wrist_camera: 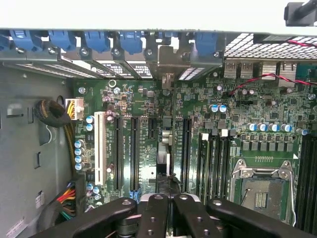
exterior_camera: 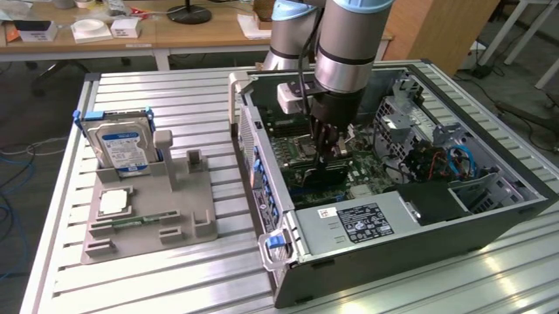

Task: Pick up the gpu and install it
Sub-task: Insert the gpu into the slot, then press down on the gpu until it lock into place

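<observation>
The gpu (wrist_camera: 167, 148) stands edge-on in a motherboard slot inside the open computer case (exterior_camera: 489, 216). Its metal end bracket (wrist_camera: 167, 67) sits against the rear slot openings. In the exterior view the gpu (exterior_camera: 320, 175) shows as a dark upright card just under the arm's wrist. My gripper (wrist_camera: 168, 198) reaches straight down into the case, and its black fingers (wrist_camera: 153, 213) are closed together on the card's upper edge. The exterior view has the gripper (exterior_camera: 329, 154) low over the motherboard, at the middle of the case.
On the exterior view's left, a grey holder (exterior_camera: 188, 226) carries a silver hard drive (exterior_camera: 122, 147) and a small green memory stick (exterior_camera: 131, 222). Case walls, the power supply (exterior_camera: 367, 222) and cable bundles (wrist_camera: 52, 114) ring the gripper. The CPU socket (wrist_camera: 260, 191) lies beside the slots.
</observation>
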{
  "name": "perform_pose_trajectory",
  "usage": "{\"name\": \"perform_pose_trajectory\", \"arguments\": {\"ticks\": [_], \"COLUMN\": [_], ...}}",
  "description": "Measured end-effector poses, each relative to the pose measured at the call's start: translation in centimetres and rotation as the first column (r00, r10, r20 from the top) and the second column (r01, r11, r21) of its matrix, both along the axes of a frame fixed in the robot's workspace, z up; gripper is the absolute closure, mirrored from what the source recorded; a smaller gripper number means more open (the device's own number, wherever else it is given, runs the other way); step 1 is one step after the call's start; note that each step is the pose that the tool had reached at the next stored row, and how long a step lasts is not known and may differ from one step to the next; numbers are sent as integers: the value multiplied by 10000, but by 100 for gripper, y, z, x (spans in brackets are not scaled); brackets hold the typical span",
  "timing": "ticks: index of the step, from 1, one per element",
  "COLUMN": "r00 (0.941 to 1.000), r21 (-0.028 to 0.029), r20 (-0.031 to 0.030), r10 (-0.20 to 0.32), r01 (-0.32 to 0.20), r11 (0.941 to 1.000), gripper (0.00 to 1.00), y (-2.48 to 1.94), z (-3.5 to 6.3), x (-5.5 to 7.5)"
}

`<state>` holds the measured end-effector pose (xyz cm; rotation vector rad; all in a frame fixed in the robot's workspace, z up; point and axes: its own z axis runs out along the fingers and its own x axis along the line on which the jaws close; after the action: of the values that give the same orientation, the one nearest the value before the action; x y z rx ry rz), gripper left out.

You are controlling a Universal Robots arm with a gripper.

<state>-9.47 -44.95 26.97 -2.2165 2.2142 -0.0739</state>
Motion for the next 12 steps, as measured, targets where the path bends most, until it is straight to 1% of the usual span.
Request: {"name": "perform_pose_trajectory", "arguments": {"ticks": [1,12], "r00": [10000,10000], "r21": [0,0], "r20": [0,0], "r10": [0,0], "r01": [0,0], "r11": [10000,10000], "gripper": [90,90], "y": [0,0], "z": [0,0], "x": [0,0]}}
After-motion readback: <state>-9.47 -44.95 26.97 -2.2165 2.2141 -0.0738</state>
